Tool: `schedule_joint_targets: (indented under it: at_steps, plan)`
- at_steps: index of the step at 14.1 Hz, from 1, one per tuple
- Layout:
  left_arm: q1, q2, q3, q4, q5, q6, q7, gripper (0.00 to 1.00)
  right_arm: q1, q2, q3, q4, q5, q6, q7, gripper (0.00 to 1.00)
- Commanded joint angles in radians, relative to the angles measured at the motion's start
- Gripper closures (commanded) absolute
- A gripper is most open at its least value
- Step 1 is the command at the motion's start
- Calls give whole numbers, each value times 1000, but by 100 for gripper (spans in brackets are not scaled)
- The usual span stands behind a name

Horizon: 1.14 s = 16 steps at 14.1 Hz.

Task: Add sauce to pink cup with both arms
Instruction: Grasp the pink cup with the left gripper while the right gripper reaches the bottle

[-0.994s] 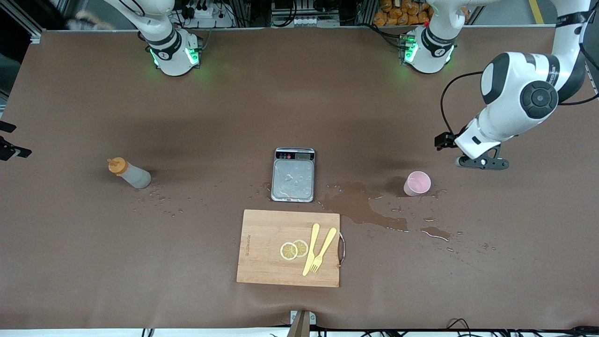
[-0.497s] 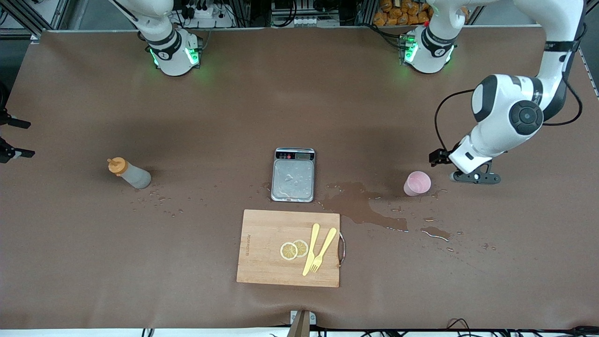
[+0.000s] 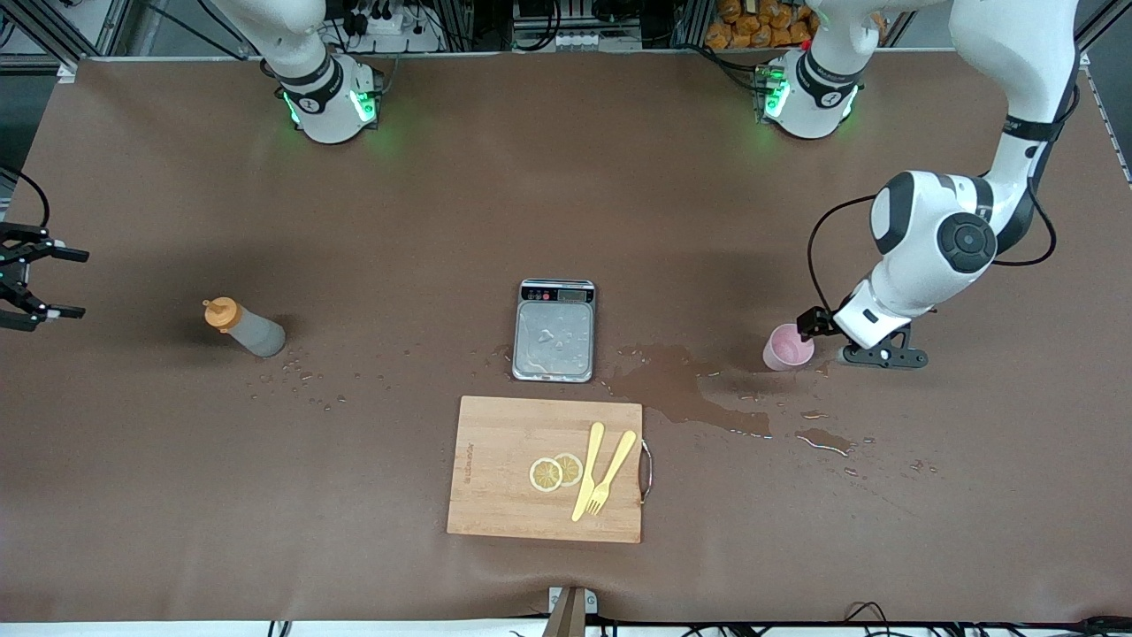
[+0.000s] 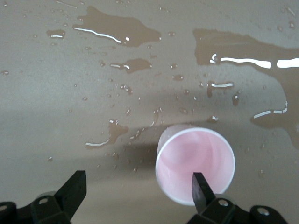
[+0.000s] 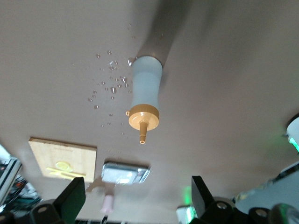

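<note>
One sauce (image 3: 246, 328), one pink cup (image 3: 787, 347)

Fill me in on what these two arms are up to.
Both arms are closing in with open grippers; neither holds anything yet. The left gripper is low beside the upright pink cup, by the puddle. The right gripper, at its end of the table, faces the sauce bottle.
</note>
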Motion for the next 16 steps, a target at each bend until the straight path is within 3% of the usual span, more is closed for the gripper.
schedule_joint_targets:
  at_steps: [1, 5, 7, 8, 16]
  plan:
    - [-7, 37, -6, 14, 3, 50, -33, 0, -71, 87, 16, 23, 88, -41, 18, 0]
    - [-12, 86, -6, 17, 3, 69, -33, 1, -130, 196, 18, 3, 188, -57, 1, 0]
    - [-12, 98, -8, 20, 2, 69, -38, 69, -153, 244, 16, -14, 240, -59, -18, 0]
    - [-14, 103, -8, 25, 2, 69, -41, 97, -155, 265, 18, -14, 248, -57, -35, 0]
    - [-37, 117, -8, 65, 3, 66, -131, 100, -160, 463, 16, -12, 335, -36, -109, 0]
